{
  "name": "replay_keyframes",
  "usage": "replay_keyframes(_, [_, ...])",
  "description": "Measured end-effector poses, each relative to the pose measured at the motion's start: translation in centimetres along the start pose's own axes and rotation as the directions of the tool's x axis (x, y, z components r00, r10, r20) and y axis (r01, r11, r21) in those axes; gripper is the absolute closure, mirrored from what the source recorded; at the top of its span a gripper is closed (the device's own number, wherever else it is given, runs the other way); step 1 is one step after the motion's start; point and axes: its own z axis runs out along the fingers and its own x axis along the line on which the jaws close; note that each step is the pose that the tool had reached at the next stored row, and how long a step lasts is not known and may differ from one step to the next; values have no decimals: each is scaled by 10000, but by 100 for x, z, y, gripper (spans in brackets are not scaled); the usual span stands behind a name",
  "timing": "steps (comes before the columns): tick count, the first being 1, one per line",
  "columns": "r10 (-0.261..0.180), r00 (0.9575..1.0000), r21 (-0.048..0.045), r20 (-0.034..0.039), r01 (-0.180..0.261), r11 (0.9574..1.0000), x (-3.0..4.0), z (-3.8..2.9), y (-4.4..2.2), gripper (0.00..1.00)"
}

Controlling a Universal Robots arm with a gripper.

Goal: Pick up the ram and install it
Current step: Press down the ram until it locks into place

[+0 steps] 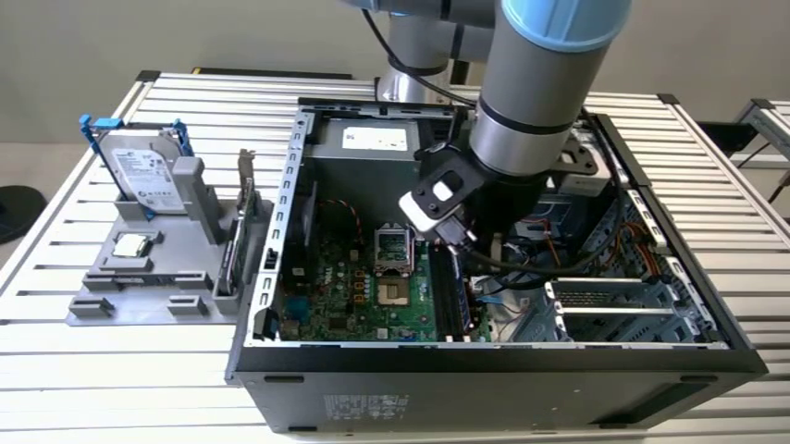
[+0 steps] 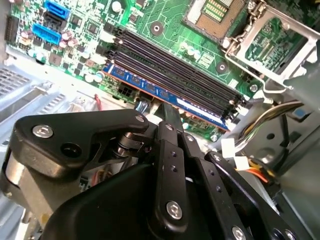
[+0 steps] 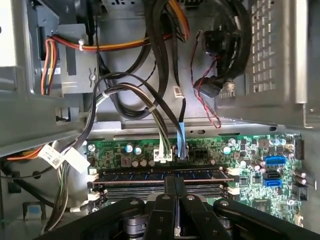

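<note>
The ram [image 2: 145,86] is a long thin stick standing on edge in the outermost memory slot of the green motherboard [image 2: 165,25], inside the open computer case [image 1: 494,356]. In the first wrist view the ram [image 3: 145,175] lies along the slot nearest the cable connectors. My gripper [image 2: 168,111] is shut, fingers together, its tips down on the ram's top edge near the middle. In the exterior view the gripper [image 1: 460,250] reaches down into the case over the slots, right of the CPU socket [image 1: 388,250].
Bundles of cables [image 3: 160,115] hang close behind the slots. Metal framework and cables fill the case's right side in the exterior view. On that view's left, a grey fixture [image 1: 92,305] holds a hard drive [image 1: 142,171], a processor [image 1: 129,245] and a bracketed card [image 1: 247,213].
</note>
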Motion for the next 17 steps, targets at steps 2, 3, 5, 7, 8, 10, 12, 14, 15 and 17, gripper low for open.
replay_keyframes(2, [-159,9999,-3,-12,159,9999,0,19,-2,100])
replay_keyframes(3, [-237,9997,-5,-20,237,9997,0,29,-2,100])
replay_keyframes(5, [-382,9993,-7,-25,382,9993,1,48,-3,100])
replay_keyframes(7, [-482,9988,-9,-27,482,9988,1,65,-4,100])
replay_keyframes(8, [-506,9987,-10,-28,506,9987,1,72,-4,100])
replay_keyframes(10, [-521,9986,-10,-27,521,9986,1,80,-4,100])
replay_keyframes(12, [-523,9986,-10,-26,523,9986,1,85,-4,100])
replay_keyframes(14, [-522,9986,-11,-28,522,9986,2,91,-4,100])
replay_keyframes(15, [-515,9987,-10,-29,515,9987,2,95,-5,100])
replay_keyframes(17, [-499,9987,-10,-28,499,9988,2,103,-5,100])
